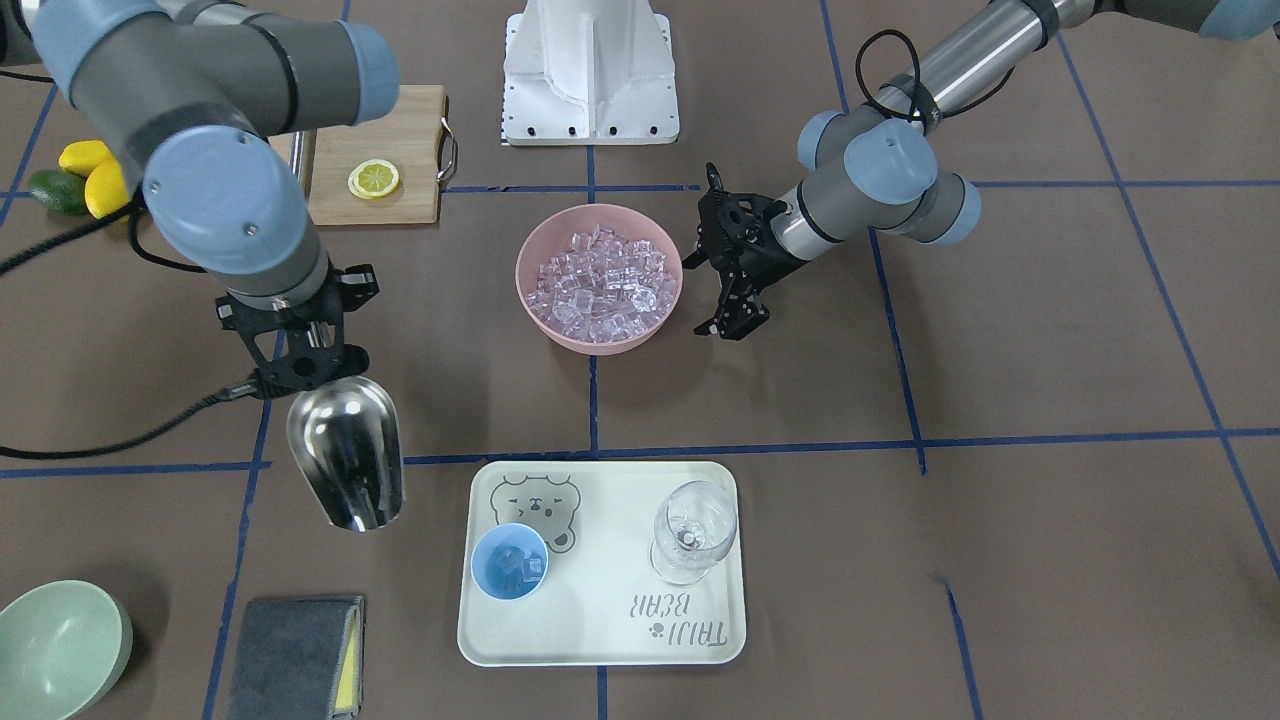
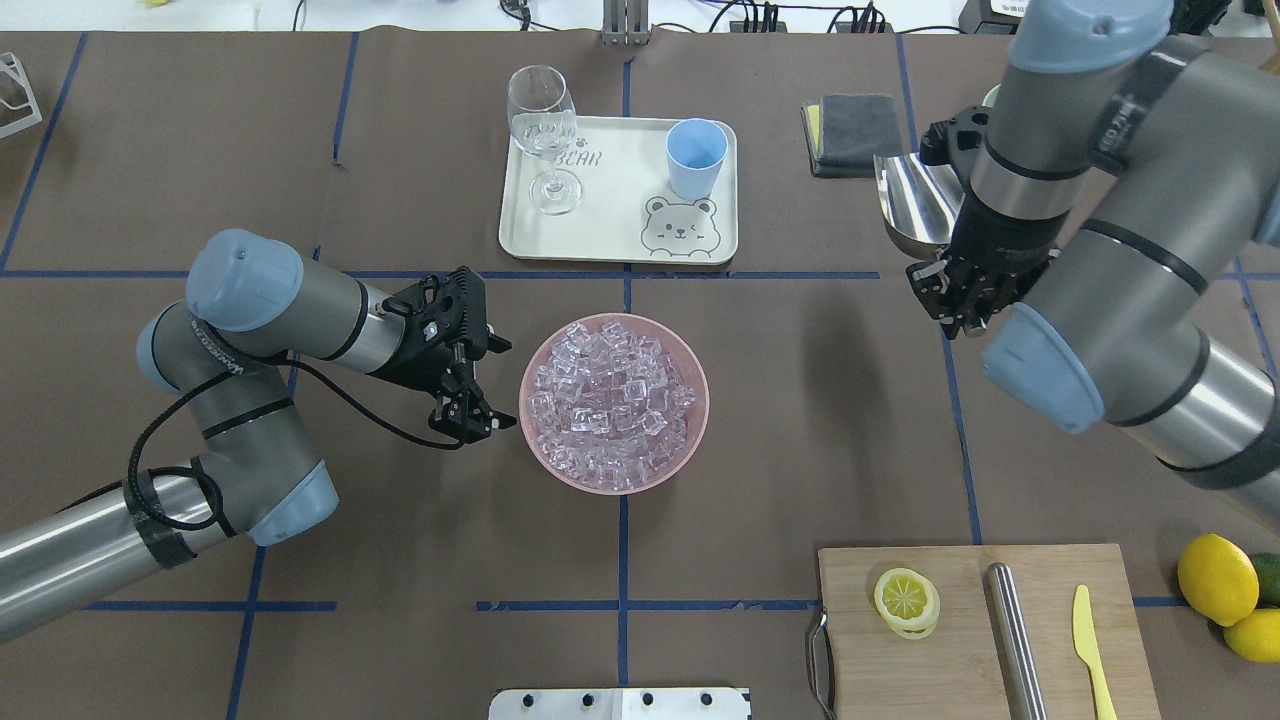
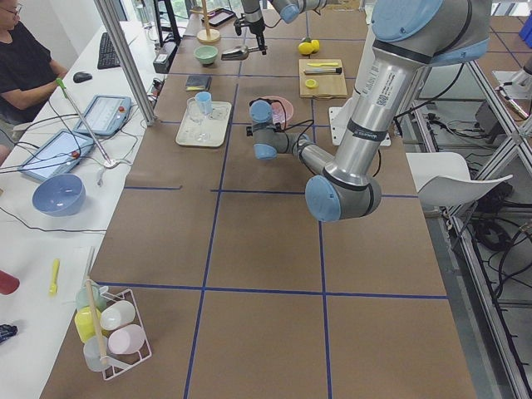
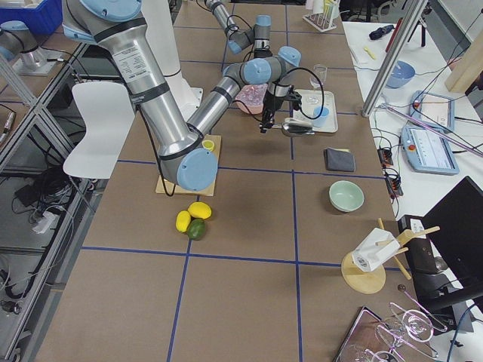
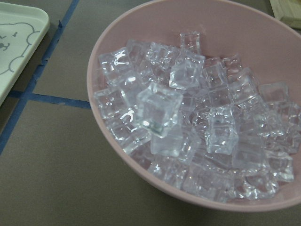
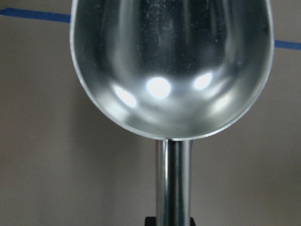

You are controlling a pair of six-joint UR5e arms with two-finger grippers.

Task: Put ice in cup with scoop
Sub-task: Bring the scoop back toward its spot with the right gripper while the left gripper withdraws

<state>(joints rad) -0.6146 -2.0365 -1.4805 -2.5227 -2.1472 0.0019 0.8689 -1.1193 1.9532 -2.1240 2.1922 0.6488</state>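
The steel scoop [image 1: 347,465] is empty and held by its rod handle in my right gripper [image 1: 300,365], above the table beside the tray. Its bare trough fills the right wrist view [image 6: 171,61]. The light-blue cup [image 1: 509,562] stands on the white tray [image 1: 600,640] with a few ice cubes in it; it also shows in the overhead view [image 2: 696,158]. Many ice cubes [image 1: 600,280] fill the pink bowl [image 2: 703,410] at the table's middle. My left gripper [image 2: 497,385] is open and empty beside the bowl, whose ice [image 5: 188,122] fills the left wrist view.
A clear wine glass [image 1: 693,530] stands on the tray next to the cup. A wooden board [image 2: 980,640] holds a lemon slice, a steel cylinder and a yellow knife. Lemons [image 2: 1215,580], a pale green bowl [image 1: 55,645] and a grey cloth [image 1: 295,655] lie near the table's edges.
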